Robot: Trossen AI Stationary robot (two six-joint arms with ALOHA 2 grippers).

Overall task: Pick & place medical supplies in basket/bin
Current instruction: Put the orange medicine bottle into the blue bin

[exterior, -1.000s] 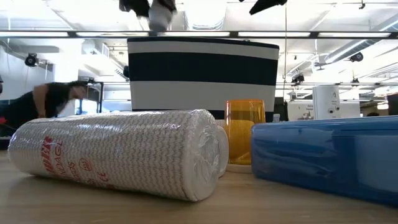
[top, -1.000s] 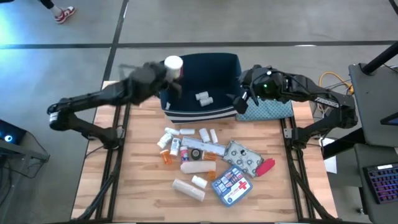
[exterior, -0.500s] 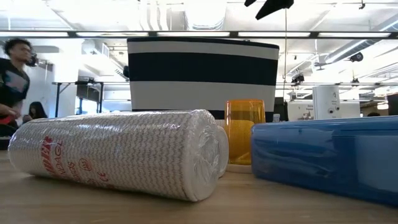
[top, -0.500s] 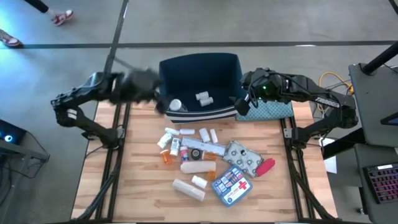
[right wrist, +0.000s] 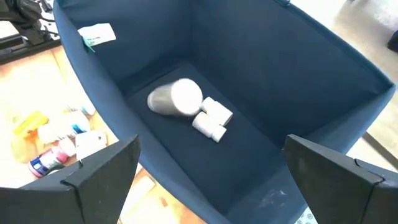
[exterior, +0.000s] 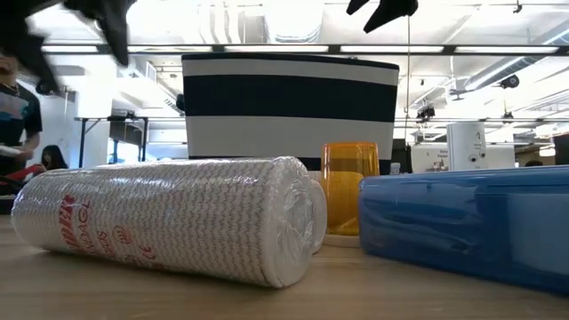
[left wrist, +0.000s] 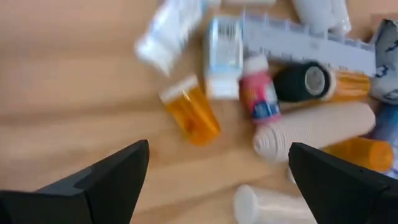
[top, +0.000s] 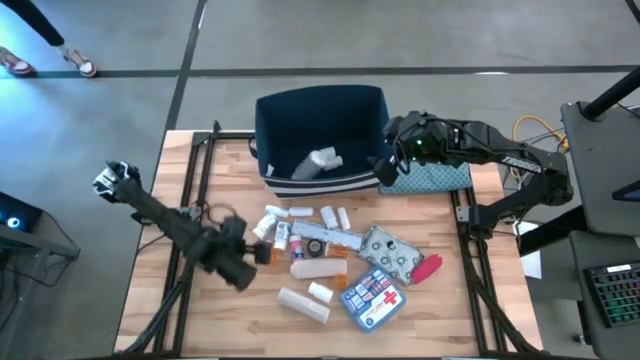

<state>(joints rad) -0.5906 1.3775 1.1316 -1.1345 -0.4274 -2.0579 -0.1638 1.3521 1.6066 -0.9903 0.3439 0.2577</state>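
The navy bin (top: 320,130) stands at the table's far middle. On its floor lie a white pill bottle (right wrist: 176,98) and two small white bottles (right wrist: 212,119). The other supplies lie in a heap nearer the front: an orange vial (left wrist: 189,116), bandage rolls (top: 303,304), a silver blister pack (top: 390,250), the blue first-aid pouch (top: 373,292) and a red tool (top: 427,268). My left gripper (top: 241,265) hangs open and empty over the heap's left edge, above the orange vial (top: 268,254). My right gripper (top: 386,166) is open at the bin's right near corner, looking into the bin.
A blue-grey patterned cloth (top: 432,178) lies right of the bin under my right arm. Bare wood lies left of the heap (top: 190,300). In the low view a bandage roll (exterior: 169,218), an orange vial (exterior: 348,187) and the pouch (exterior: 462,222) stand before the bin (exterior: 289,102). People are in the room behind.
My left gripper held a white pill bottle over the bin's left far rim and let it go; the bottle now lies on the bin's floor. The left arm then swung off to the left and came toward the near edge, down over the heap's left side.
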